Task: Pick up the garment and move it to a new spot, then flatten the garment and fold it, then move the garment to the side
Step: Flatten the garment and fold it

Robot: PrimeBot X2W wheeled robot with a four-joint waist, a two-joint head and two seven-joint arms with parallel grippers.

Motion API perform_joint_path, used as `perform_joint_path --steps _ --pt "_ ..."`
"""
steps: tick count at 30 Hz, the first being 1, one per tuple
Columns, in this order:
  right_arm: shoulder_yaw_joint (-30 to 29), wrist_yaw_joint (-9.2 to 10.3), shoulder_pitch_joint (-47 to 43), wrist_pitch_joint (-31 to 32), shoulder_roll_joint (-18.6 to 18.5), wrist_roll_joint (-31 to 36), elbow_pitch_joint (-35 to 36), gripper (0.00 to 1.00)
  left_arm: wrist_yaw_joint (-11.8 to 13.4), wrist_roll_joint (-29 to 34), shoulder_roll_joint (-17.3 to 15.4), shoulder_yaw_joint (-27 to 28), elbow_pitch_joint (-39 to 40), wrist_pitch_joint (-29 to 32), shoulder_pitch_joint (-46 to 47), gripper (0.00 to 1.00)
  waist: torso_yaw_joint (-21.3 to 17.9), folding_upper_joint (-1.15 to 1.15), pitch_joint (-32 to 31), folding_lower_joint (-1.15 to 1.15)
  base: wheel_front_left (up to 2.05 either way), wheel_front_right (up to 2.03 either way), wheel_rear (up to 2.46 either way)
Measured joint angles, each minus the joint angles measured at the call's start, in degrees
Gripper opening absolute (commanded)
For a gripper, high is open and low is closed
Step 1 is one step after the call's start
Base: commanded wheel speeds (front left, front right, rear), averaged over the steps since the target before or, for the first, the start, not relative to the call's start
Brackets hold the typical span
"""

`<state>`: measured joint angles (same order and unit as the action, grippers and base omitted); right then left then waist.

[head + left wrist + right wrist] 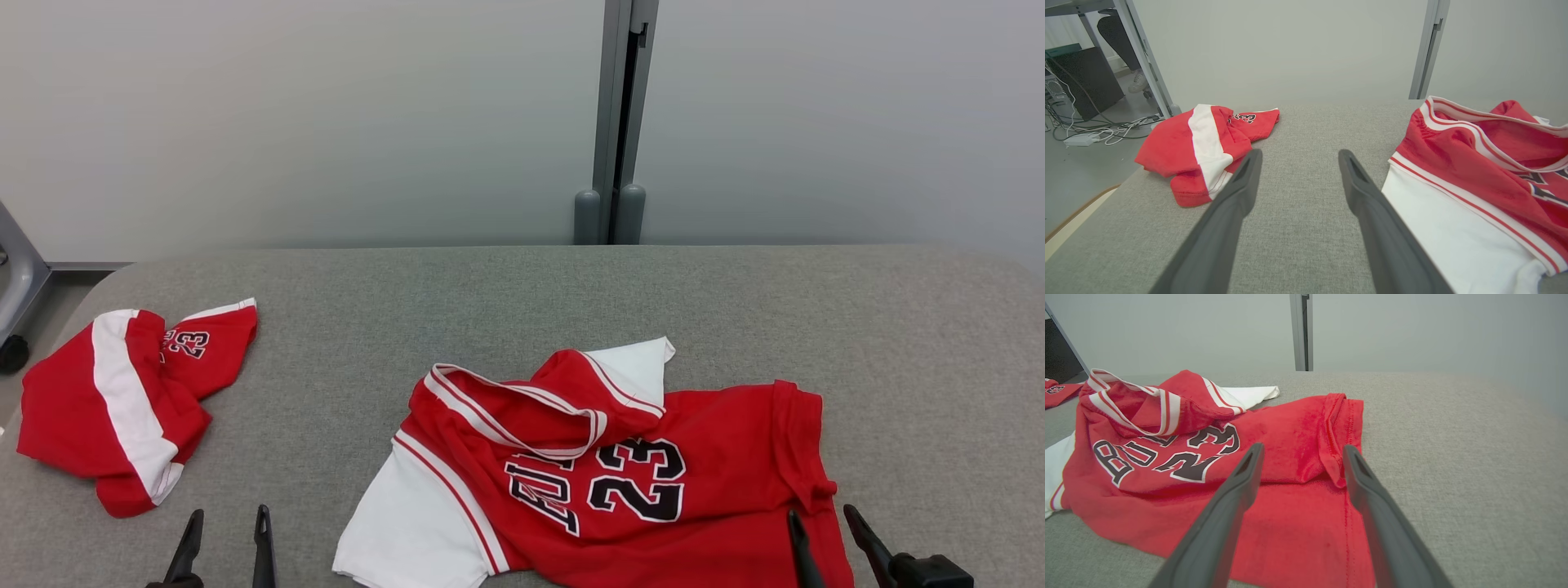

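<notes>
Though its jaws stand wide apart and hold nothing, the left pincer (229, 511) hovers over bare tabletop (522, 310) at the near edge, clear of any cloth; in its wrist view a white sleeve (1445, 228) lies just beside its right finger; the right pincer (820, 511), likewise spread wide and empty, hangs over the near right corner of the jersey (653, 457), one finger above red cloth, the other at the side edge; whether either finger touches the cloth I cannot tell; the jersey lies crumpled, number 23 up, at the middle of the tabletop's near side, its striped neckband flopped over the lettering, its right hem folded back, a second white sleeve poking out on the far side; red shorts (65, 416) with a white stripe sit bunched near the left end, well apart from the jersey; behind the tabletop stand a pale wall (326, 122) and a grey post (620, 122).
</notes>
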<state>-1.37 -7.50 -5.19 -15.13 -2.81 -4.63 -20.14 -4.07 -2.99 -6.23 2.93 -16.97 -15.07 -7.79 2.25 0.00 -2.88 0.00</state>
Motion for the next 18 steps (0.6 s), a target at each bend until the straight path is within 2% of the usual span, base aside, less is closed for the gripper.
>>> perform_joint_path --steps 18 --pt "-0.20 0.00 0.17 0.00 0.01 0.10 -0.11 1.00 -1.01 1.09 0.31 0.19 -0.03 0.00 0.80 1.00 -0.84 0.00 0.19 0.00 0.00 0.00 0.00"
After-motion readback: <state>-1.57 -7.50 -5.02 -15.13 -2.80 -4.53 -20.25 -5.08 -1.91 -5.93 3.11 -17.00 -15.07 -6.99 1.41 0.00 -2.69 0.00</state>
